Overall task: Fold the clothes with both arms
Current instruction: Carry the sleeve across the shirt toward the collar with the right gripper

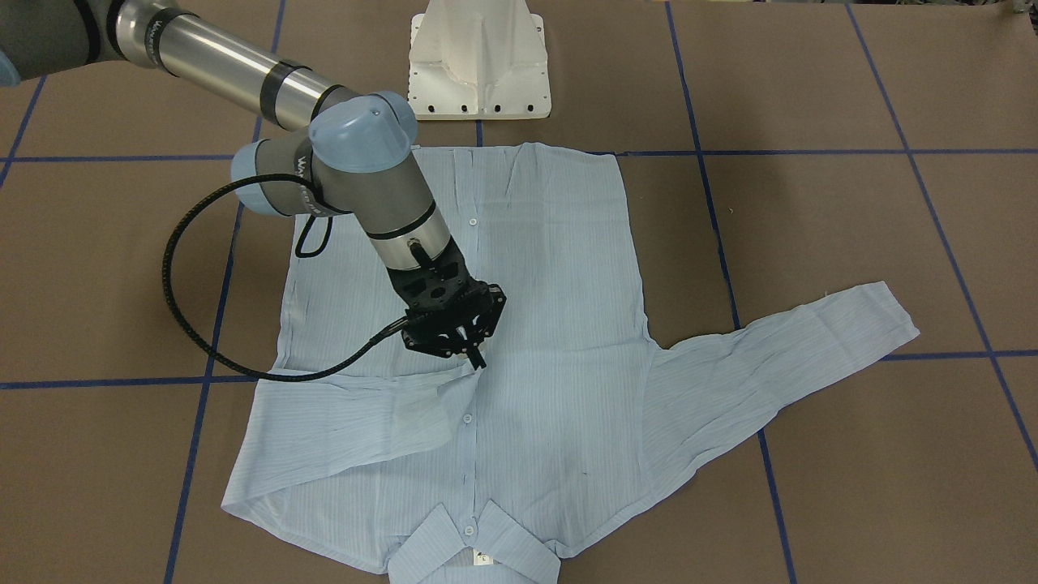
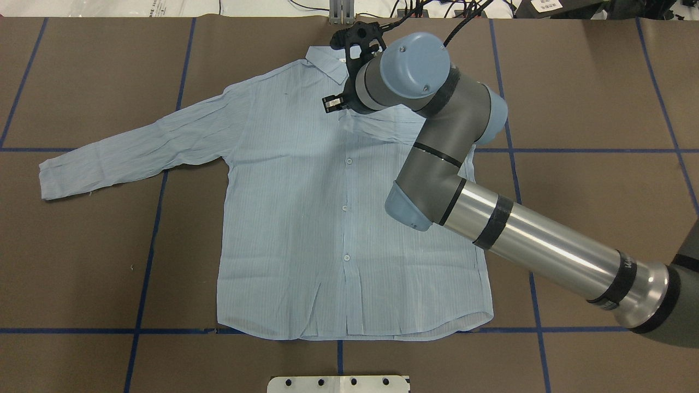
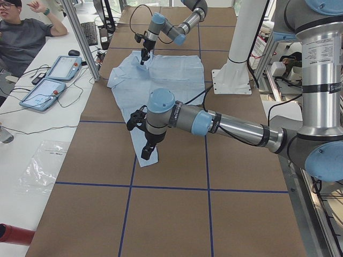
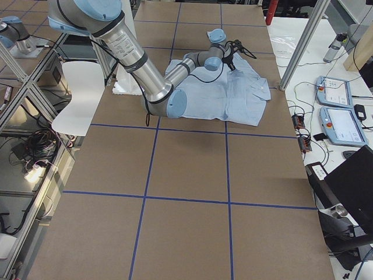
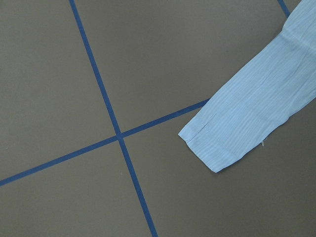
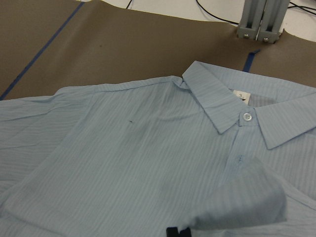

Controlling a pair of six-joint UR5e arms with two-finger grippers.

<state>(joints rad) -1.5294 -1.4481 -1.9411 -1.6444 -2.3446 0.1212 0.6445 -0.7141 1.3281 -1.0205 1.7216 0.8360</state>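
The pale blue shirt (image 2: 306, 218) lies flat and buttoned, front up, collar (image 6: 232, 108) away from the robot. One sleeve (image 1: 349, 422) is folded across the chest. My right gripper (image 1: 477, 359) points down at that sleeve's cuff by the button placket, with its fingertips (image 6: 177, 232) together at the cuff's edge, shut on the cuff as far as I can see. The other sleeve (image 1: 795, 349) stretches out sideways on the table. My left gripper (image 3: 146, 154) hangs over that sleeve's cuff (image 5: 222, 143); I cannot tell whether it is open or shut.
The white pedestal base (image 1: 480, 61) stands at the robot's side of the shirt's hem. Blue tape lines (image 5: 113, 128) cross the brown table cover. A black cable (image 1: 174, 276) loops off the right wrist. A person (image 3: 21, 32) sits by tablets (image 3: 48, 88) beyond the far edge.
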